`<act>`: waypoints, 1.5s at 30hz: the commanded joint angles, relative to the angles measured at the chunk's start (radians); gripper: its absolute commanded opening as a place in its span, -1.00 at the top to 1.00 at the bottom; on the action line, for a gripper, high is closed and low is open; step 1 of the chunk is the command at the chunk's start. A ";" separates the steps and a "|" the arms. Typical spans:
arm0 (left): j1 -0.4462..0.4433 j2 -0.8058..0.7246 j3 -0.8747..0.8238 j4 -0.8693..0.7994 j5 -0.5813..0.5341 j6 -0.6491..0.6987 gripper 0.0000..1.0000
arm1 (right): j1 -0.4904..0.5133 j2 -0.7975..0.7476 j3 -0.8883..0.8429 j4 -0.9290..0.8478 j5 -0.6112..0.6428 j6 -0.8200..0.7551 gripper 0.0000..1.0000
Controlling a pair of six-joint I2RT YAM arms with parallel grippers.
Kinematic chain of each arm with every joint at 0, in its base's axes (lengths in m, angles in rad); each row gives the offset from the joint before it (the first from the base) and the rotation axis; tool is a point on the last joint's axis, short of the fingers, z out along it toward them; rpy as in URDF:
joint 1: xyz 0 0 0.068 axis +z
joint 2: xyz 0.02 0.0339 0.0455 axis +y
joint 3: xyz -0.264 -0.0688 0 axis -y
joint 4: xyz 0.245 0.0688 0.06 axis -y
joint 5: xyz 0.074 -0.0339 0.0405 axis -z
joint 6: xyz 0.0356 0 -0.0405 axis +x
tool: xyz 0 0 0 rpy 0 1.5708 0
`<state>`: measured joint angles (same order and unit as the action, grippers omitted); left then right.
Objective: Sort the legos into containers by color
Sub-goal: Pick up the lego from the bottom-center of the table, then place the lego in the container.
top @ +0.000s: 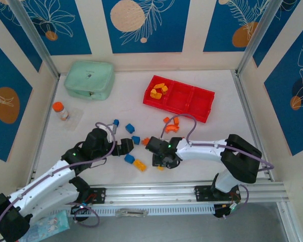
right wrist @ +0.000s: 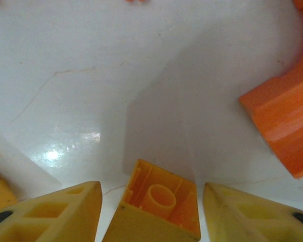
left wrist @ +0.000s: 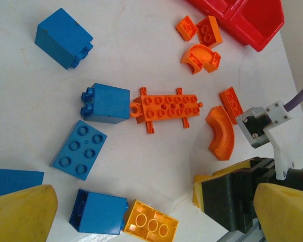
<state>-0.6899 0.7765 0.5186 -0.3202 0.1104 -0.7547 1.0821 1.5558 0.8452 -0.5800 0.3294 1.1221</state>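
Right end effector (right wrist: 151,197) straddles yellow-orange lego (right wrist: 162,207).

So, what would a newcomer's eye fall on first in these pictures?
The bright red tray on the far side of the table, with yellow-orange bricks in its left compartment. Then the loose blue and orange bricks scattered mid-table, and one yellow-orange brick between the right gripper's fingers.

Blue, red-orange and yellow-orange legos (left wrist: 166,107) scattered on white tabletop (top: 217,133), several yellow-orange ones inside red tray (top: 202,103), left compartment
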 commanded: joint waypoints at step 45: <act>0.060 0.315 0.321 0.041 -0.121 0.153 -0.99 | -0.588 0.667 1.138 0.040 0.068 -0.665 0.36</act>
<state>-0.6426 1.0832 0.7986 -0.3191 -0.0349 -0.6037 0.5083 2.1578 1.8843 -0.4675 0.3756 0.5114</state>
